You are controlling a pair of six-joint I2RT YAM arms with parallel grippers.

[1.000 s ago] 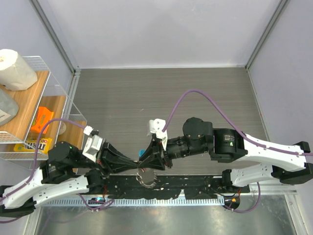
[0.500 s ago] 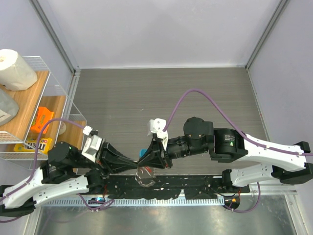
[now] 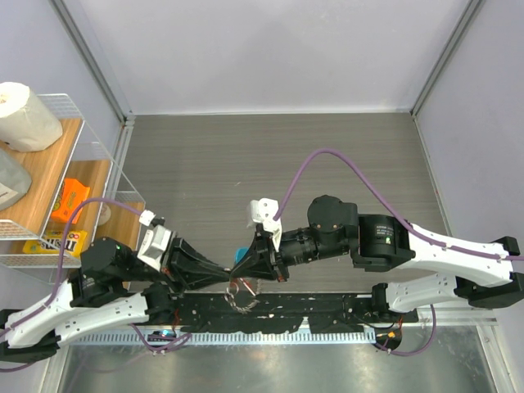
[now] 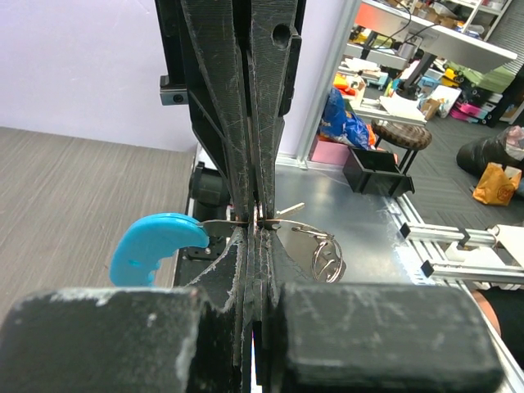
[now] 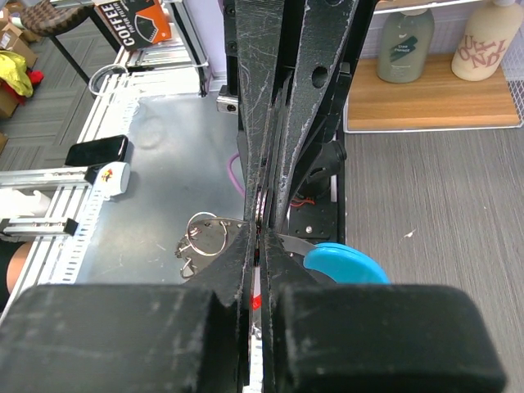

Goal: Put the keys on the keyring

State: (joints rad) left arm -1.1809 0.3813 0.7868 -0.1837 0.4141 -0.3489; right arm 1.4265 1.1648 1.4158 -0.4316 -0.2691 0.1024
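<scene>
My two grippers meet tip to tip over the table's near edge in the top view, the left gripper (image 3: pixel 227 278) coming from the left and the right gripper (image 3: pixel 238 273) from the right. The keyring (image 3: pixel 240 297) dangles under them. In the left wrist view the left gripper (image 4: pixel 255 236) is shut on the keyring's metal, with its light-blue key head to the left and wire rings (image 4: pixel 324 255) to the right. In the right wrist view the right gripper (image 5: pixel 258 242) is shut, and something red shows between its fingers. The key's blade is partly in view.
A wire shelf (image 3: pixel 78 151) stands at the left with a paper roll (image 3: pixel 24 115) and an orange item (image 3: pixel 72 196). A black rail (image 3: pixel 319 309) runs along the near edge, with a metal sheet (image 3: pixel 270 364) below it.
The right gripper's jaws have closed. The hanging rings have shifted slightly left beneath the tips. Both arms stay almost where they were.
</scene>
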